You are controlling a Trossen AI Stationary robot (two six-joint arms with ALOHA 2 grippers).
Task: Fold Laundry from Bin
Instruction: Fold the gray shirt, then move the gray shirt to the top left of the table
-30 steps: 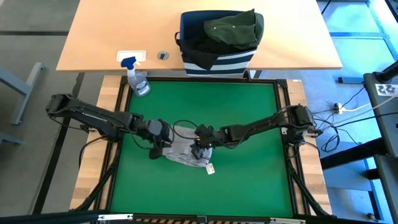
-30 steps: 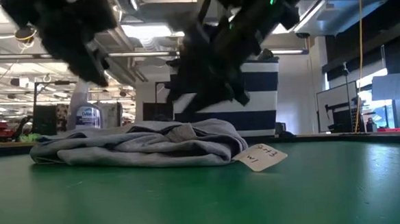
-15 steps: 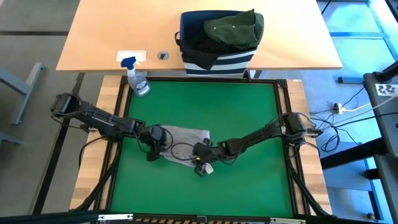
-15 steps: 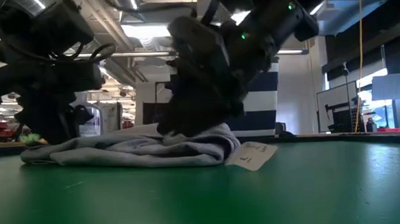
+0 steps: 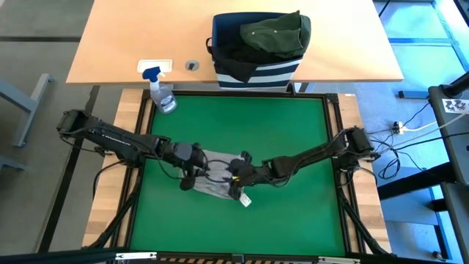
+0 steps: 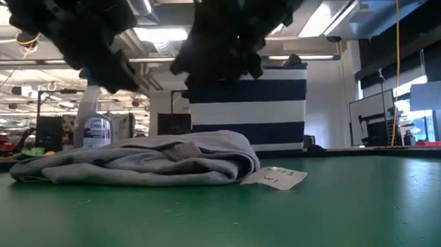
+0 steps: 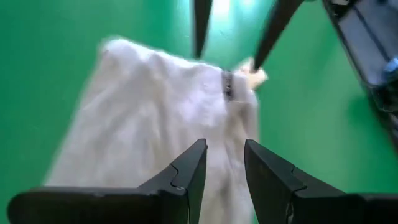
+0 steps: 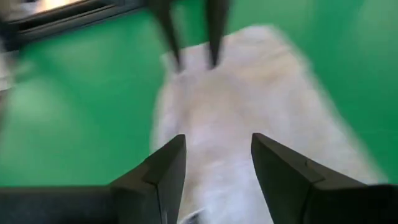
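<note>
A light grey garment (image 5: 216, 183) lies crumpled in a low folded heap on the green mat (image 5: 293, 139), about midway between the mat's front and back and slightly left of centre. A small paper tag (image 6: 276, 178) rests on the mat at the heap's edge, on the side nearer the right arm.

Both arms reach in over this garment from opposite sides. The left gripper (image 7: 224, 162) hangs just above the cloth; its two dark fingers stand a narrow gap apart with nothing between them. The right gripper (image 8: 214, 155) hovers over the other end of the same garment, fingers parted somewhat wider, also empty. Each wrist view shows the other arm's two fingertips pointing down at the far edge of the grey cloth. From table height, the dark bulk of both arms fills the space above the heap, clear of the fabric.

The navy bin with white stripes (image 5: 256, 73) stands on the light wooden table (image 5: 117, 44) beyond the mat's far edge, well apart from the grippers. A dark olive green garment (image 5: 278, 33) is piled in its top on the right, and black cloth (image 5: 229, 51) shows beside it inside the bin.

A clear spray bottle with a blue nozzle (image 5: 161, 92) stands at the mat's far left corner, near the left arm's reach but apart from it. A small white plate (image 5: 155, 66) and a round grommet (image 5: 192, 65) sit in the wooden tabletop behind the bottle. Cables (image 5: 410, 125) trail across the floor on the right.
</note>
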